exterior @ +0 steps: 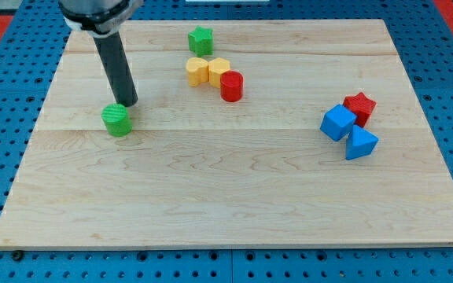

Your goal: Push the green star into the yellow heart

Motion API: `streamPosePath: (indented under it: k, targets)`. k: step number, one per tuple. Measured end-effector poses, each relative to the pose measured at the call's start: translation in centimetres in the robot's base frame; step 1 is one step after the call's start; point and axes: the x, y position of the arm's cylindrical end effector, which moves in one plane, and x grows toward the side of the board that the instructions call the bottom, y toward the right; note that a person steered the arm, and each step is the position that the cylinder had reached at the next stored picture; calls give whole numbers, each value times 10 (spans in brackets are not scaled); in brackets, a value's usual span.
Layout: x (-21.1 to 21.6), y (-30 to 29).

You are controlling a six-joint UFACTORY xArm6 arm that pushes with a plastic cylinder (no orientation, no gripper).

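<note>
The green star (200,39) sits near the view's top, left of centre. Just below it lies the yellow heart (197,71), with a small gap between them. A second yellow block (219,71) touches the heart's right side. My tip (129,103) is far to the left of both, just above and right of a green round block (117,120), close to or touching it. The rod rises from there toward the view's top left.
A red cylinder (232,86) touches the second yellow block at its lower right. At the view's right, a red star (360,106), a blue cube (338,123) and a blue triangular block (360,144) cluster together. The wooden board (234,204) lies on a blue pegboard.
</note>
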Motion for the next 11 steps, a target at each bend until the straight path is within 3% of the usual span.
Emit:
streamPosePath:
  k: [1,3,4,5,6,7,8,9,10,11]
  targets:
    - [27,-10]
    - [37,-88]
    - [80,-61]
    - [123,27]
    - [102,29]
    - [28,43]
    - [-55,21]
    - [-114,-41]
    - [-176,8]
    - [-205,96]
